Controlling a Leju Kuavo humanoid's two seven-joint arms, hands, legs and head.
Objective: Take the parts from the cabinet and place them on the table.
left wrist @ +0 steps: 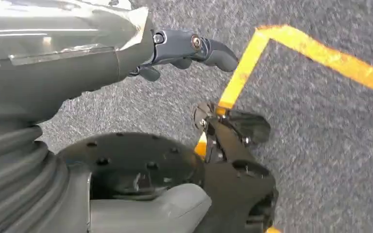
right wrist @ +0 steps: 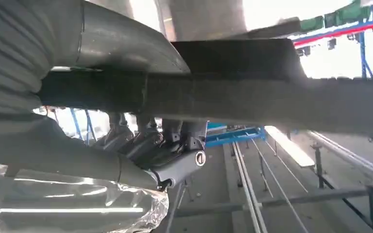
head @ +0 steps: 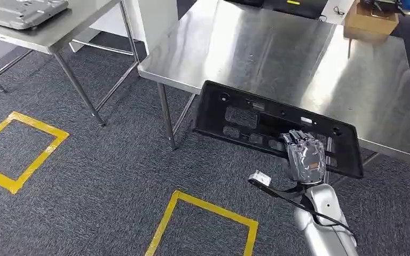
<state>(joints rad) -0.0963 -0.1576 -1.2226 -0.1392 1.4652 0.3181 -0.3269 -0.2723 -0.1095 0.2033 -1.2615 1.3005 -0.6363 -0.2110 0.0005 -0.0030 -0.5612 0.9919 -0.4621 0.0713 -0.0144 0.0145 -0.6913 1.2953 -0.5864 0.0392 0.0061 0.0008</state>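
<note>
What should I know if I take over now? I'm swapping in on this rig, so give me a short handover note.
Right hand: grips the near edge of a black plastic panel with cut-outs, held over the near edge of the steel table.
Left hand: hangs over the grey carpet by a yellow tape line, holding nothing, fingers partly curled.
Done: the panel has been brought to the table.
Left: set it fully on the tabletop and let go. Whether it already rests on the surface I cannot tell. A cardboard box sits at the far corner.
</note>
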